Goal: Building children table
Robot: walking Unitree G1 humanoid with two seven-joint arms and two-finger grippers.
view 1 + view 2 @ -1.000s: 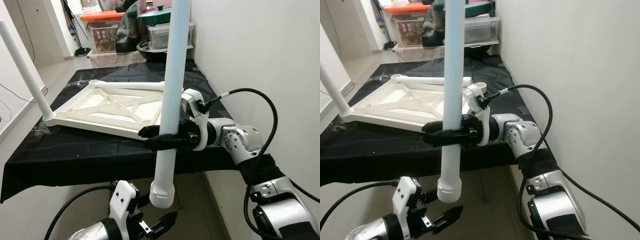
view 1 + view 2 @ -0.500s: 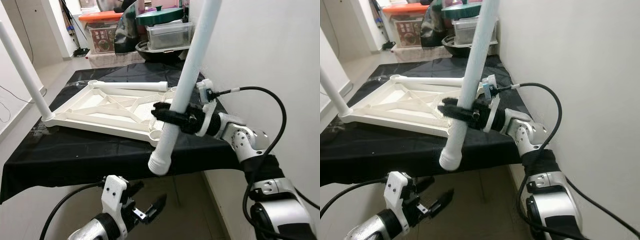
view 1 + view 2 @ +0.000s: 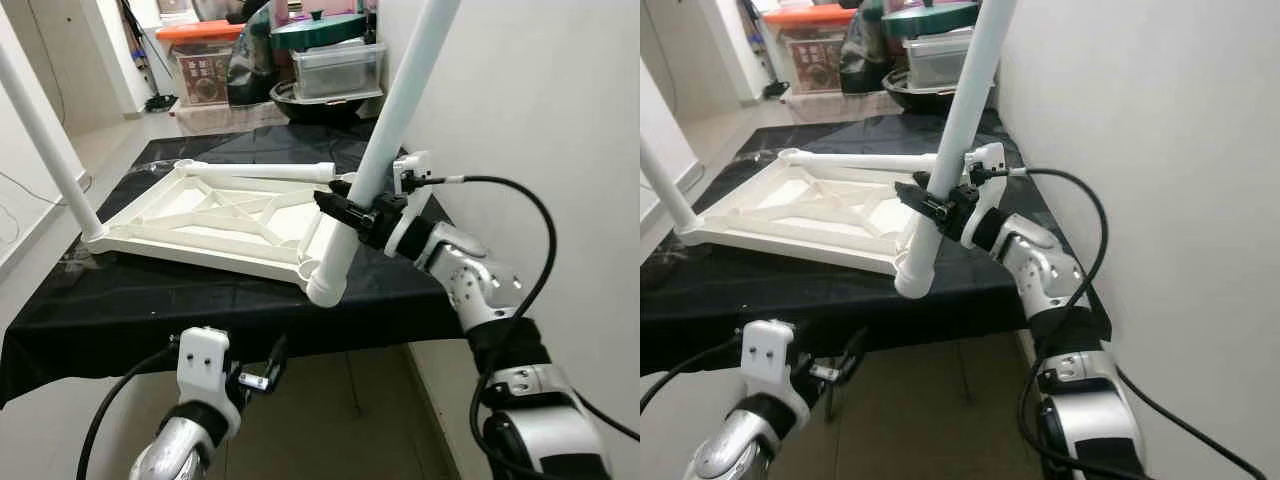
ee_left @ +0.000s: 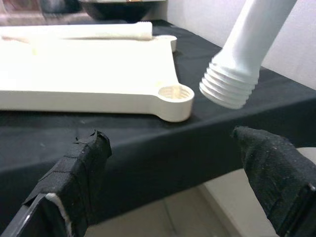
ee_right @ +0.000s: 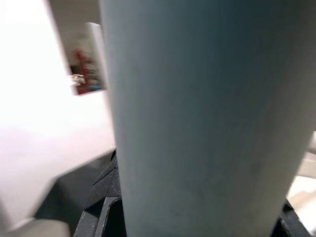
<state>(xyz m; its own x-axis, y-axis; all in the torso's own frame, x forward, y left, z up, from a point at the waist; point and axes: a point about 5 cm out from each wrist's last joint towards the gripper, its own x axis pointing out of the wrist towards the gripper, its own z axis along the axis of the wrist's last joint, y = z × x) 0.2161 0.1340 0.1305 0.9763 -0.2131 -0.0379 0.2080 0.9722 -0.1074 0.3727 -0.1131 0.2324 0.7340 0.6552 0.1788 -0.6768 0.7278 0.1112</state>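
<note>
Black cloth (image 3: pixel 180 300) covers the bench under the tabletop (image 3: pixel 215 215); right gripper (image 3: pixel 362 212) jaws pinch a leg (image 3: pixel 385 140), left gripper (image 4: pixel 182 168) jaws spread.

A home's narrow room: white walls (image 3: pixel 520 90), tiled floor (image 3: pixel 110 140), stacked storage boxes (image 3: pixel 335 70), cloth-covered table (image 3: pixel 150 300).

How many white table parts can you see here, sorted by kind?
Table legs: 3, one held by the right gripper, one standing at the near-left corner, one lying along the far edge
Tabletop frames: 1
Total: 4
</note>
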